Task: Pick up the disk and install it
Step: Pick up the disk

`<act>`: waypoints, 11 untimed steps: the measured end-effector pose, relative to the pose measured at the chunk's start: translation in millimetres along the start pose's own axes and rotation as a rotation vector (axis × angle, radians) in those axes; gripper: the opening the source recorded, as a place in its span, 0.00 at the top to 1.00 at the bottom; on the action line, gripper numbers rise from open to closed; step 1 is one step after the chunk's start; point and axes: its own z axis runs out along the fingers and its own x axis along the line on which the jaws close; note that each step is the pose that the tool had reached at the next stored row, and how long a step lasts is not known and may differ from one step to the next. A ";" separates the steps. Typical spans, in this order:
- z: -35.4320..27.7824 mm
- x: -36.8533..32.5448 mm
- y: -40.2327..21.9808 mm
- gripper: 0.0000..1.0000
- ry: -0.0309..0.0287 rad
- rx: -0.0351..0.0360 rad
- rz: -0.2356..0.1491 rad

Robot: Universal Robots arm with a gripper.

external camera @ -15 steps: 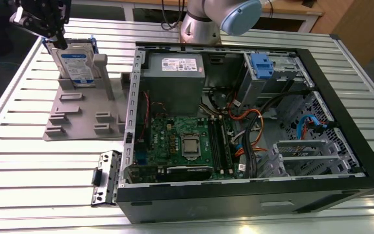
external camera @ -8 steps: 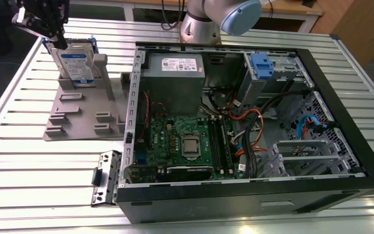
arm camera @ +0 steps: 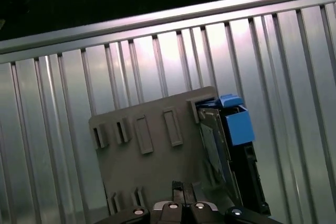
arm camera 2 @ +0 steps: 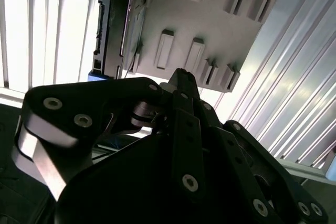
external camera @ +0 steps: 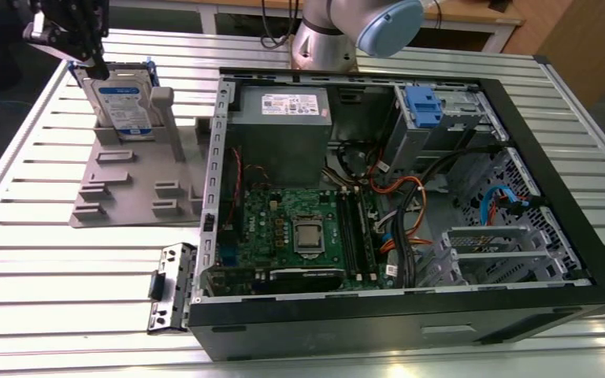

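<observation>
The disk (external camera: 122,102) stands on edge in a grey slotted rack (external camera: 135,185) beside the open computer case (external camera: 408,319), its blue-framed top edge exposed for a grasp from above. The gripper (arm camera: 178,187) hovers near that edge, clenched (and holding nothing).

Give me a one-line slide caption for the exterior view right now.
Gripper above the disk, which stands upright in a grey holder beside the open computer case.
</observation>
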 end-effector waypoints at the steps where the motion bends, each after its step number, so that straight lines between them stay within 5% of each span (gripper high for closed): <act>1: 0.0 0.0 0.0 0.90 0.0001 0.0000 -0.010; 11: 0.1 0.0 0.0 0.90 0.0002 -0.0001 -0.129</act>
